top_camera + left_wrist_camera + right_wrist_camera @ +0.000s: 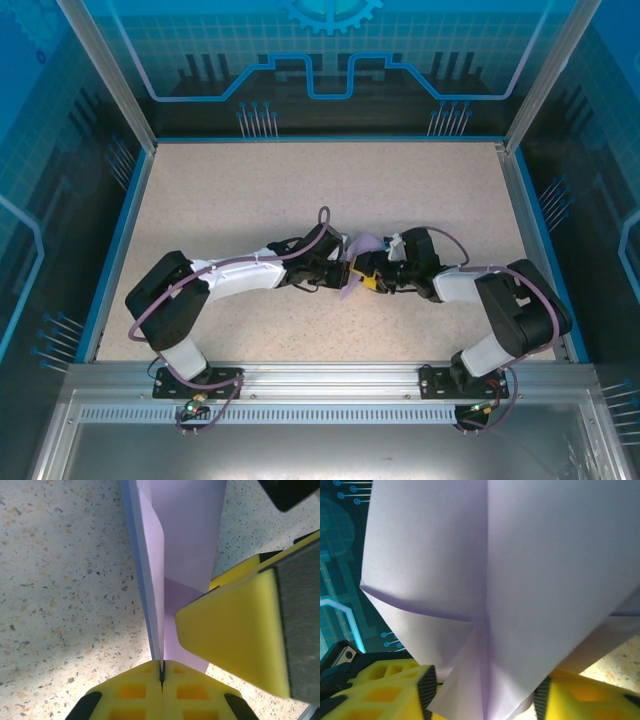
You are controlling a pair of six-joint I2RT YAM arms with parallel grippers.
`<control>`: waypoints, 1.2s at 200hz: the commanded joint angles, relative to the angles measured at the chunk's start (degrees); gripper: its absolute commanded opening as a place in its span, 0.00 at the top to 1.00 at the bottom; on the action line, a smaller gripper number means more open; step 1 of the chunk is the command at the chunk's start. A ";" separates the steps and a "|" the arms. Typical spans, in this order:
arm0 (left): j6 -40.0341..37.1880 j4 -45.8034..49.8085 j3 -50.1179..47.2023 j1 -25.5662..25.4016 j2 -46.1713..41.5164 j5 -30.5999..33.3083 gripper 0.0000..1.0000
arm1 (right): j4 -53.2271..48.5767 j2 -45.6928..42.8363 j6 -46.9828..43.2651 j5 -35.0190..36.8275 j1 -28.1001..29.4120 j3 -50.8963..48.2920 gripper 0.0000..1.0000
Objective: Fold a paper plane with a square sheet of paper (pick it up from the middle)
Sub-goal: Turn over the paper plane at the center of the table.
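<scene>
The left arm (230,275) and right arm (480,285) both reach inward and meet at the middle of the tabletop (250,190). That lets them work the paper (366,244) between them, raised off the surface instead of pressed flat on it. The paper is lilac and already partly folded, with a centre crease and angled flaps, and it stands on edge between the two wrists.

The left gripper (161,669) is fully closed, pinching the folded edge along the crease. Judging from this, it serves as the anchor that holds the layers together. The right gripper (485,695) has its jaws partly apart on either side of the paper's lower end. One yellow pad (235,630) lies close against the paper's face, and it looks placed to take a grip or press a fold. Whether it already bears on the paper I cannot tell.

Blue printed panels (330,60) wall the cell in, and an aluminium rail (320,375) carries the arm bases. The tabletop is pale speckled stone-look.
</scene>
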State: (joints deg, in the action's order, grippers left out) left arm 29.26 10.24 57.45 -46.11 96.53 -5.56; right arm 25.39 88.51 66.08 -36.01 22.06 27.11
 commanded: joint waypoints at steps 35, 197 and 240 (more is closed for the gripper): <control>1.61 -1.45 -1.46 0.83 -1.99 -1.51 1.00 | 3.69 2.33 2.03 1.03 2.10 1.32 0.63; 3.46 -3.68 -3.57 1.60 -2.73 -2.81 0.88 | -1.69 1.90 -0.69 4.14 4.13 3.19 0.93; 3.07 -1.60 -4.61 2.67 -6.57 -2.00 0.71 | -25.73 -3.50 -16.01 14.05 4.18 9.58 1.00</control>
State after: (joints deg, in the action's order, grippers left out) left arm 32.18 7.75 53.78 -44.47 94.11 -6.98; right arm 15.97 88.58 61.12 -29.21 25.50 32.51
